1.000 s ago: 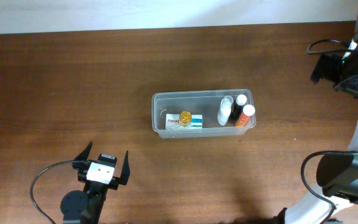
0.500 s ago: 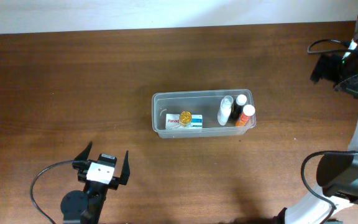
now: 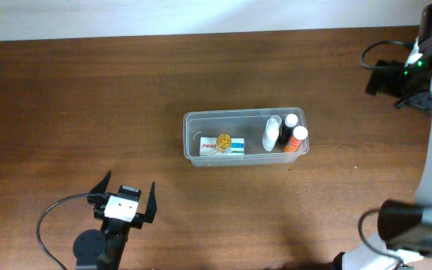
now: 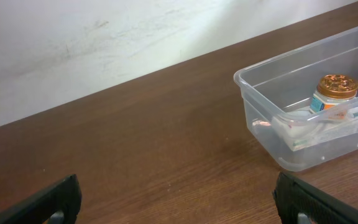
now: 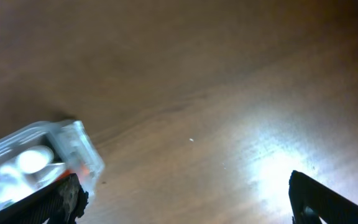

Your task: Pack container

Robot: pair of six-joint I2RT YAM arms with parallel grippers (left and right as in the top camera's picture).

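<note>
Now on the worktop (image 3: 88,97): the clear container (image 3: 201,126) sits near the middle, in the same spot as a moment ago.
Inside the container: a white and blue box (image 3: 233,148) and a little jar with a gold lid (image 3: 223,140) lie close together toward the left end. A white bottle (image 3: 271,133), a dark bottle (image 3: 290,121) and an orange bottle (image 3: 296,139) lie at the right end.
Left tool (image 3: 130,181): near the front left, well apart from the container. Its fingers are spread wide and hold nothing. It has not moved.
Right tool (image 5: 183,183): far off at the back right, well apart from the container. Its fingers are spread wide and hold nothing.
What changed: seen from above, the right arm has slid a little to the left. Nothing else looks different.
</note>
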